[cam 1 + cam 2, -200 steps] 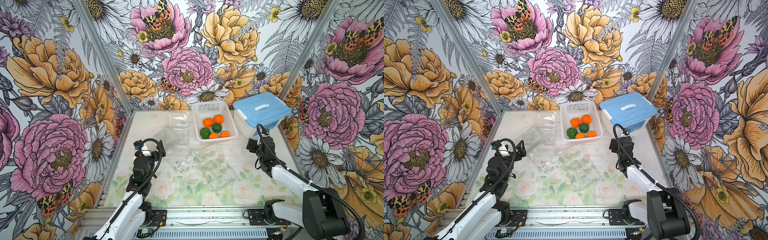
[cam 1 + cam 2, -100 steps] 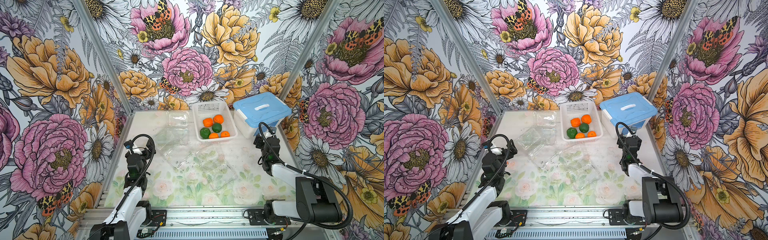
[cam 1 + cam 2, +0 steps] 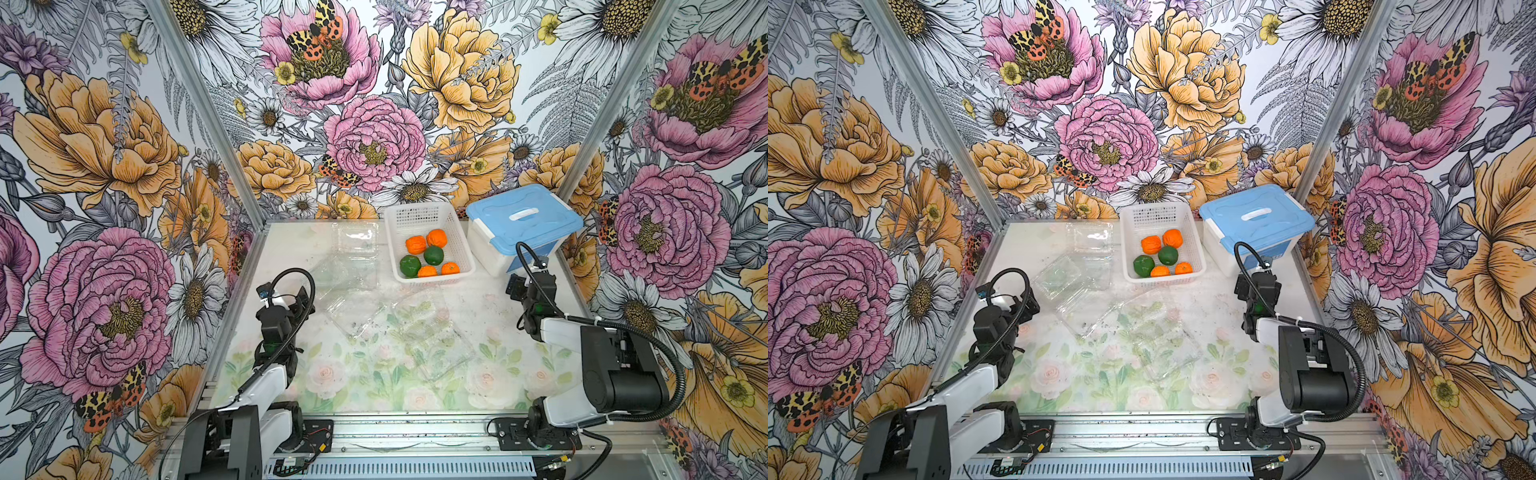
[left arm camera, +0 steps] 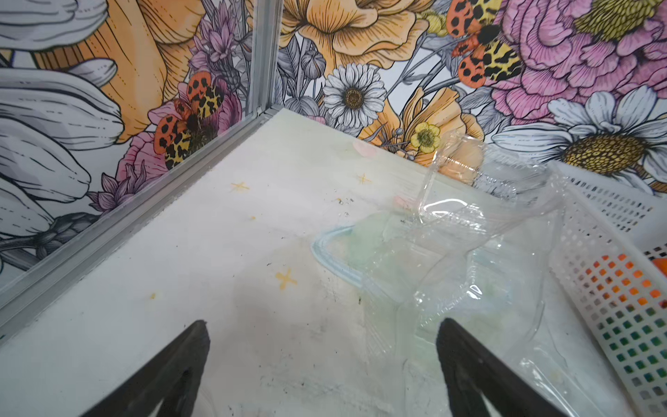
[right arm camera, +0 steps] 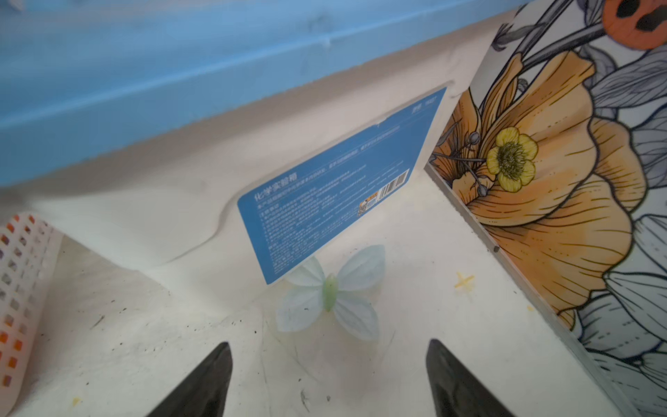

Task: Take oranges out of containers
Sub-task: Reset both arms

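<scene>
1. The left gripper (image 4: 321, 325) has its black fingers spread as wide as they go, with nothing between them. It hangs low over the white flower-printed table (image 3: 490, 307). One finger lies over the edge of a clear plastic sheet, but they do not touch. The left arm is folded back near its base, with the wrist pointing towards the far left corner.
2. The right gripper (image 5: 329, 343) is also open wide and empty, above bare tabletop. Its arm is tucked along the right edge, with the elbow bent sharply.
3. The three clear thin plastic clamshell containers lie empty mid-table. One is in the middle (image 3: 432, 332), one is to the left of it (image 3: 351, 291), and one is further back (image 3: 355, 237).
4. Just right of the furthest container, a white perforated plastic basket (image 3: 415, 210) holds all six small round oranges. Four are bright orange (image 3: 415, 244) and two are dark green (image 3: 433, 254).
5. Beside the basket on its right stands a white plastic tub with a blue lid (image 3: 523, 216), which the right gripper faces.
</scene>
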You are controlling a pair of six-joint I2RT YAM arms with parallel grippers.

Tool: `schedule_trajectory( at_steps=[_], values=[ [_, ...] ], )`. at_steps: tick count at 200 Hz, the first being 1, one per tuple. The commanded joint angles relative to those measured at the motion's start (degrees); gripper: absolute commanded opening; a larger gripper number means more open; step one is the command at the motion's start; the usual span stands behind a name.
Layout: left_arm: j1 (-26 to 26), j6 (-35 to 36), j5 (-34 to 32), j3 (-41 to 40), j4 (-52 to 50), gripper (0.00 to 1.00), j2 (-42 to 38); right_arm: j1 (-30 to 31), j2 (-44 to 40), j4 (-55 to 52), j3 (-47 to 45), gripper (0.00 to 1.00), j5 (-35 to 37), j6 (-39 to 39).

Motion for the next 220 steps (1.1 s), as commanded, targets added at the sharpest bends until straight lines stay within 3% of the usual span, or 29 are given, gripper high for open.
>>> schedule_trajectory(
  at_steps=[1,35,45,53,61,69,97,181,220],
  values=[
    [0.52,1.86,2.21,2.87,1.67,0.99,1.88,0.47,-1.38,3.88,-1.18,0.84,-1.80,-0.29],
    [0.69,2.74,4.05,3.84,3.43,0.99,4.40,3.61,0.12,7.36,-2.22,0.88,-2.33,-4.49],
    [0.64,3.14,4.74,4.59,3.78,0.99,5.63,3.77,0.23,11.61,-4.48,0.89,-1.75,-4.49],
    [0.62,3.53,5.35,5.42,3.69,0.99,6.82,3.65,0.71,15.66,-6.77,0.99,-0.98,-3.90],
    [0.64,3.93,6.09,6.18,3.62,0.99,7.85,3.62,2.87,22.98,-8.81,0.99,0.78,-3.81],
    [0.65,4.16,6.57,6.77,3.52,0.99,8.59,3.53,1.21,18.74,-8.47,0.99,2.40,-2.42],
    [0.72,4.30,7.01,6.99,3.41,0.99,8.81,3.68,2.19,23.59,-9.95,0.99,3.67,-2.63],
    [0.78,4.78,7.37,12.97,2.78,0.99,16.54,4.41,1.96,20.83,-8.73,1.00,5.65,-2.65],
    [0.75,5.33,8.58,11.91,4.19,0.99,15.69,4.44,1.98,21.28,-8.92,0.99,5.67,-2.70]
  ],
)
